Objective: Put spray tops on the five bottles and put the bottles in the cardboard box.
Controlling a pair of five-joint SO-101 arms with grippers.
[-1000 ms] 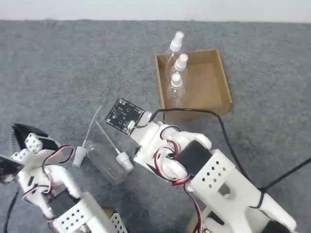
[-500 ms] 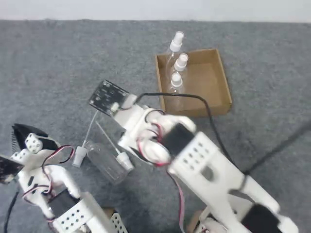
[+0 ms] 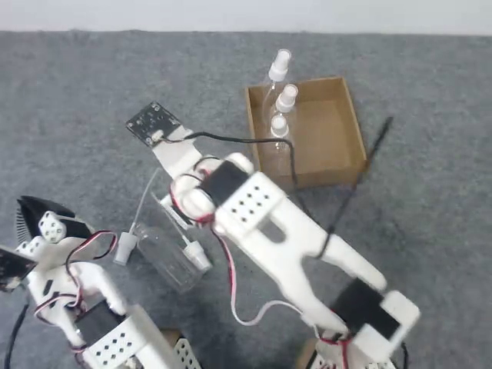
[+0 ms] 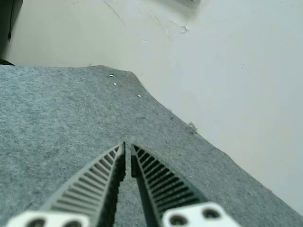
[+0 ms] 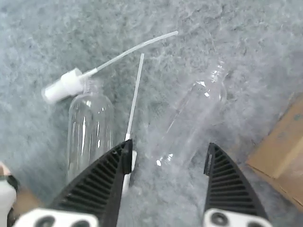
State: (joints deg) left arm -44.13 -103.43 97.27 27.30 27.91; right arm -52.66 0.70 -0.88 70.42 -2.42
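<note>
A brown open-topped cardboard box (image 3: 338, 127) sits on the grey carpeted tabletop (image 3: 92, 84). Three clear plastic bottles with white spray tops (image 3: 286, 97) stand upright in a row along the box wall that faces the loose parts. The farthest of them pokes past the box's rim, and from the high view it is hard to tell whether its base is inside that wall or just outside it. The parts not yet boxed lie well apart from the box, on the side of that same wall. The right end effector (image 5: 169, 144) hangs over them with its black ribbed fingers half open and gripping nothing. In its wrist view a clear uncapped plastic bottle (image 5: 194, 116) lies on its side between the two fingers. It is nearer the box than any other loose part, and a corner of the box shows just beyond it. Farther from the box lies a second clear bottle (image 5: 90, 130), also on its side. A white spray top with a long dip tube (image 5: 64, 86) rests at its neck, the tube stretched out on the tabletop rather than inside the bottle. A second white spray top (image 3: 196, 254) lies between the two bottles, its thin tube running alongside them and its head partly hidden behind a finger. The left end effector (image 4: 128, 147) is farthest from the box, its ribbed fingers pressed together on nothing. It points over bare tabletop toward a white wall (image 4: 227, 71).
</note>
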